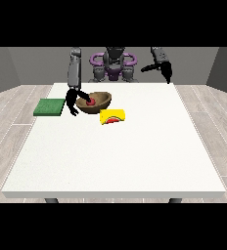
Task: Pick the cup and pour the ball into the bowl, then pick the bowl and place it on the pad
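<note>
A brown bowl sits tilted on the table with a red ball inside it. The hand at the view's left is at the bowl's left rim, the thumb reaching over the rim toward the ball and the fingers hanging below, beside the bowl's outer wall. A yellow cup with a red watermelon print on its outside lies on its side just right of and nearer than the bowl. A green pad lies at the table's left edge, left of that hand. The hand at the view's right hangs raised above the table's far right, holding nothing.
The white table stretches wide toward the camera. The robot's torso stands behind the far edge, between the two arms.
</note>
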You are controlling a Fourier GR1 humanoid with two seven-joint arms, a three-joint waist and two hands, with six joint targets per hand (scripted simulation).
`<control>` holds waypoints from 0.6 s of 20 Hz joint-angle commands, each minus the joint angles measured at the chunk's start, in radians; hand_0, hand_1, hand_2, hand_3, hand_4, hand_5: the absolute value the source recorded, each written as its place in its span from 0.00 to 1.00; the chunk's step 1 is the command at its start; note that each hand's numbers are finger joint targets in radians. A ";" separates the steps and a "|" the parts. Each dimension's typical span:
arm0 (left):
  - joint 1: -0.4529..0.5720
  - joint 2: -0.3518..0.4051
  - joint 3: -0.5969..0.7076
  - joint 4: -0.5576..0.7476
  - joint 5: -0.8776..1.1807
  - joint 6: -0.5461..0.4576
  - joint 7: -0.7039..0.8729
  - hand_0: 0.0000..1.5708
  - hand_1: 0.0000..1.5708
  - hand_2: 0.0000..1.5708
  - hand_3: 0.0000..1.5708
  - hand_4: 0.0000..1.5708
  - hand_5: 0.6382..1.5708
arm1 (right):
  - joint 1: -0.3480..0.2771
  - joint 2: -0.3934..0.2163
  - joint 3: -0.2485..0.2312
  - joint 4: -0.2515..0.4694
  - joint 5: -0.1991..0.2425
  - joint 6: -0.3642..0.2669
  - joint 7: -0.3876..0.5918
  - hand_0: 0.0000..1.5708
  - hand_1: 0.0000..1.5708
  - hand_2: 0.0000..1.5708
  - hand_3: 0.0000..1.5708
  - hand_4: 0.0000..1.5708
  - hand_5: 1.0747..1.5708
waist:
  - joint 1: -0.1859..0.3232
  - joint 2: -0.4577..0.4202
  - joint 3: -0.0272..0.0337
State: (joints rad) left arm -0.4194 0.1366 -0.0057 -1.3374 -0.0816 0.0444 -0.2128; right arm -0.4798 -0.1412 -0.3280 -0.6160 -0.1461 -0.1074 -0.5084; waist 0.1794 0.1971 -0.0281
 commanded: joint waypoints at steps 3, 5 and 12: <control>-0.036 -0.028 -0.037 -0.021 -0.001 -0.017 0.007 0.00 0.00 0.00 0.00 0.38 0.97 | 0.055 -0.053 0.103 0.096 0.206 -0.281 0.110 1.00 1.00 1.00 0.96 0.60 0.96 | 0.069 0.065 0.0240; 0.007 -0.014 -0.021 0.008 0.000 -0.019 -0.023 0.00 0.00 0.00 0.00 0.45 0.94 | 0.061 -0.077 0.112 0.076 0.226 -0.318 0.161 1.00 1.00 1.00 0.95 0.59 0.98 | 0.066 0.029 0.0233; 0.055 0.051 0.098 0.170 0.074 -0.066 -0.022 0.00 0.00 0.00 0.00 0.62 0.84 | -0.056 -0.061 0.233 0.010 0.311 -0.344 0.555 1.00 1.00 1.00 0.60 0.54 0.98 | -0.059 -0.193 0.0250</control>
State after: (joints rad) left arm -0.3986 0.1378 0.0213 -1.2556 -0.0474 0.0117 -0.2076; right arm -0.5014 -0.2098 -0.1636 -0.5941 0.1099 -0.4357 -0.1514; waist 0.1893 0.0863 -0.0149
